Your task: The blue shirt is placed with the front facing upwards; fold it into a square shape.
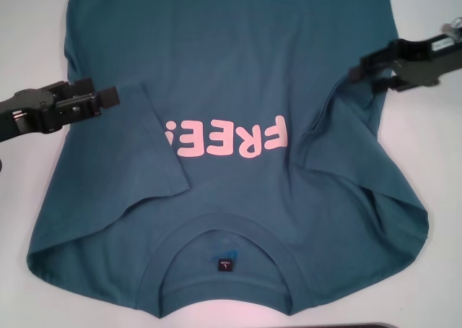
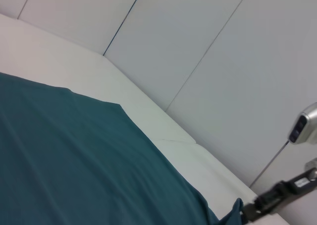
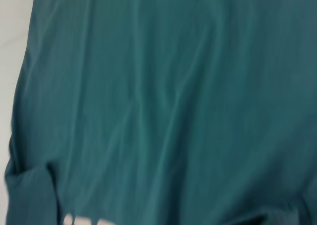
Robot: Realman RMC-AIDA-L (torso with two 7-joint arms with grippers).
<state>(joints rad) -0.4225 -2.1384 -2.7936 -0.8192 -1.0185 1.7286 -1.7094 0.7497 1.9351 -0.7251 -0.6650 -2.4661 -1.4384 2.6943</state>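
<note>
Blue shirt (image 1: 238,89) sleeves folded inward; both fingers (image 1: 108,95) unclear.

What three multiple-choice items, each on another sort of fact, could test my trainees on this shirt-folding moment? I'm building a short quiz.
1. Where is the shirt's collar in the head view?
A. nearest the robot
B. at the far edge
C. under the left hand

2. What colour is the chest print?
A. white
B. pink
C. yellow

3. How does the left sleeve lie?
A. folded in over the chest
B. spread flat outward
C. hanging off the table

Answers:
1 A: the collar lies at the near end of the shirt.
2 B: the print is pink.
3 A: the sleeve overlaps the body and covers the print's edge, beside the left hand. The right hand is moving at the opposite side.
</note>
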